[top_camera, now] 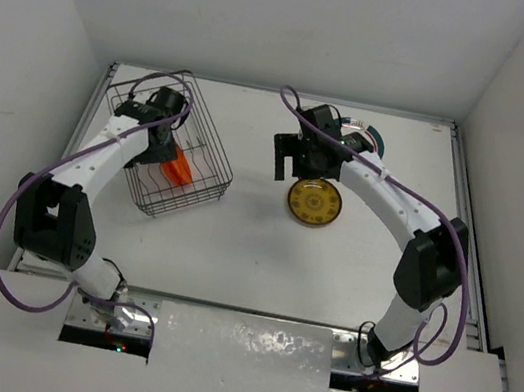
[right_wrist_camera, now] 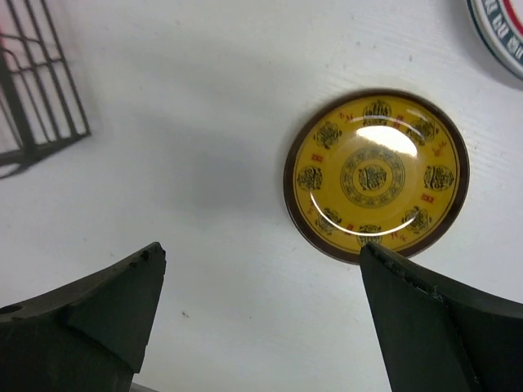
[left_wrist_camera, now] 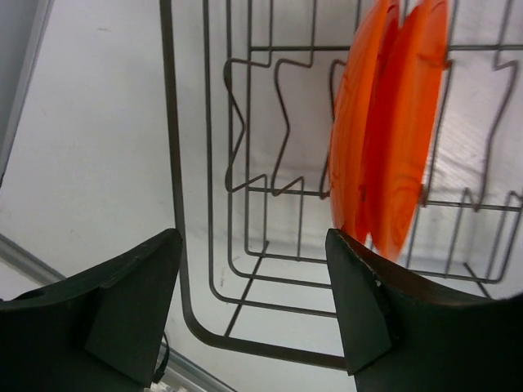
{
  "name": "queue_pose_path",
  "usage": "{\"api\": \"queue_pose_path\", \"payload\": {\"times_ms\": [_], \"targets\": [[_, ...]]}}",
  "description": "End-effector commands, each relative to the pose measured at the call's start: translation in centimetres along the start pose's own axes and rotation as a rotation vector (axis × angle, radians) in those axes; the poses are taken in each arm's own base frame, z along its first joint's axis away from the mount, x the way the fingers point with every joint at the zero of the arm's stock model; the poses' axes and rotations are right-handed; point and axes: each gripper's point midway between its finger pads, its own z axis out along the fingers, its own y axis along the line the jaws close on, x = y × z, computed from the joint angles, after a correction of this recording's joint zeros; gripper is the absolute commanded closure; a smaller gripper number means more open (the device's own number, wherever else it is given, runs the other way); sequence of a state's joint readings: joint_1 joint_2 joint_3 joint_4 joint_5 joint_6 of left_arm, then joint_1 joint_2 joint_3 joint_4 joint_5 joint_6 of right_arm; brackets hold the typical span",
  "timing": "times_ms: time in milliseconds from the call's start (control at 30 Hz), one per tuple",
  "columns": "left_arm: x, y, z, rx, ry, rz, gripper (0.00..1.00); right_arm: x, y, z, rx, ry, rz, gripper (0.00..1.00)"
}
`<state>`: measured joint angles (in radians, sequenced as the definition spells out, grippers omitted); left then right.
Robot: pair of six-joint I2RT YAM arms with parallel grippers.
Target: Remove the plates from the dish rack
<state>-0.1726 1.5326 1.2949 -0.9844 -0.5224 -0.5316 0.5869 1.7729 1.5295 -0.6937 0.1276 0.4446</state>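
Observation:
The black wire dish rack [top_camera: 197, 159] stands at the left of the table. Two orange-red plates [left_wrist_camera: 392, 139] stand on edge between its tines; they also show in the top view [top_camera: 179, 166]. My left gripper [left_wrist_camera: 257, 286] is open and empty, reaching into the rack [left_wrist_camera: 173, 163] just left of the plates, not touching them; the top view shows it over the rack [top_camera: 161, 151]. A yellow patterned plate [right_wrist_camera: 376, 175] lies flat on the table [top_camera: 314, 202]. My right gripper [right_wrist_camera: 261, 294] is open and empty, hovering just left of it [top_camera: 287, 168].
A white plate with a teal rim [right_wrist_camera: 502, 28] lies at the back right, partly behind the right arm [top_camera: 372, 134]. A corner of the rack [right_wrist_camera: 41, 98] shows in the right wrist view. Walls close the table on three sides.

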Motion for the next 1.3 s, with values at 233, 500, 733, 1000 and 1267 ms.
{"api": "queue_pose_path", "payload": {"times_ms": [233,500,733,1000,1267], "targets": [[-4.1,-0.7,-2.9,0.09,-0.109,-0.133,0.32,2.6,-0.9,0.3,0.019,0.062,-0.031,0.01],[-4.1,-0.8,-1.9,0.061,-0.113,-0.144,0.38,2.0,-1.0,0.1,0.022,0.056,-0.045,0.01],[-3.2,-1.9,0.4,0.047,-0.089,-0.143,0.43,2.0,-1.1,-0.2,0.022,0.059,-0.055,0.01],[-3.2,-1.2,1.0,-0.009,-0.105,-0.186,0.71,2.1,-1.5,-0.6,0.04,0.054,-0.065,0.01],[-5.3,-0.7,0.0,-0.031,-0.162,-0.187,1.0,2.0,-1.7,-0.6,0.047,0.046,-0.067,0.01]]}}
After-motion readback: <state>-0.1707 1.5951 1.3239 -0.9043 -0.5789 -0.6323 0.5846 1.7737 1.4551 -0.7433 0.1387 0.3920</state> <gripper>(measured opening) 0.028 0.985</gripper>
